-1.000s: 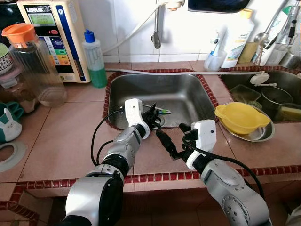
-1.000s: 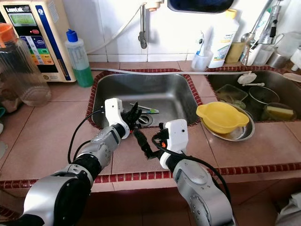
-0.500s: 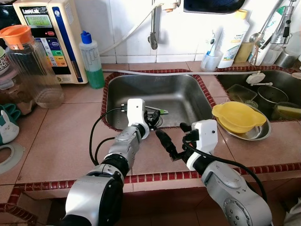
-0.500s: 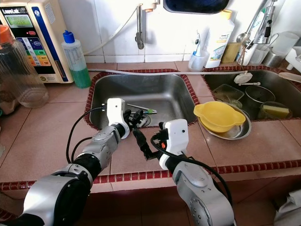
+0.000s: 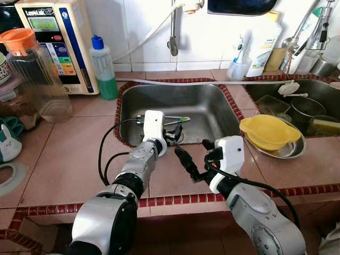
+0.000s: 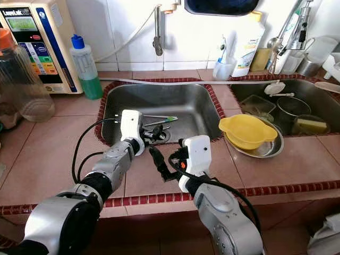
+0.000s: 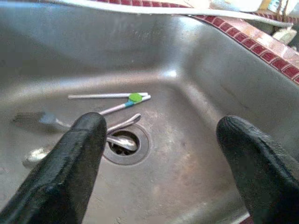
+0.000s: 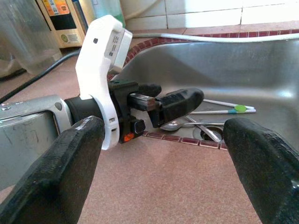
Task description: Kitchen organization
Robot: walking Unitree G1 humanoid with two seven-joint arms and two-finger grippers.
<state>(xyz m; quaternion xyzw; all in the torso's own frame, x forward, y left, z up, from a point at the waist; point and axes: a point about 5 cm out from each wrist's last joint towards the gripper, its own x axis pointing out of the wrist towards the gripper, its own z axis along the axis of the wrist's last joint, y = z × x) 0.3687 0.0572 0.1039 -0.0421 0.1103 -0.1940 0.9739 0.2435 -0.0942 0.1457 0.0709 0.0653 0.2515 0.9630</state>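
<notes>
Left wrist view is looking down into the steel sink [image 7: 196, 70], where the utensils [image 7: 119, 133] are lying on the bottom: a spoon across the drain [image 7: 126, 144], another spoon beside it toward the near wall, and two thin sticks, one with a green tab [image 7: 135, 97], resting just behind the drain. The left gripper [image 5: 172, 134] is hanging over the sink's near rim with its jaws spread wide and holding nothing; they are aimed straight at the drain, which suggests it is lining up to lift cutlery out of the basin as part of tidying the kitchen.

The right gripper [image 5: 187, 163] is hovering over the tiled counter [image 5: 69, 159] just in front of the sink, jaws also wide apart and empty, pointed toward its partner. It seems to be waiting clear of the basin so the two do not collide.

Head views are giving the wider layout that the wrist cameras miss: the yellow bowl [image 5: 270, 131] sitting in a metal dish [image 5: 289, 151] on the divider between basins, dishes in the second basin [image 5: 308, 106], the green soap bottle [image 5: 105, 68] and the orange-lidded jug [image 5: 37, 74] at the back left. Right wrist view is showing the left gripper's white housing [image 8: 103, 70] side-on, poised above the rim, with the spoons and sticks beyond it.
</notes>
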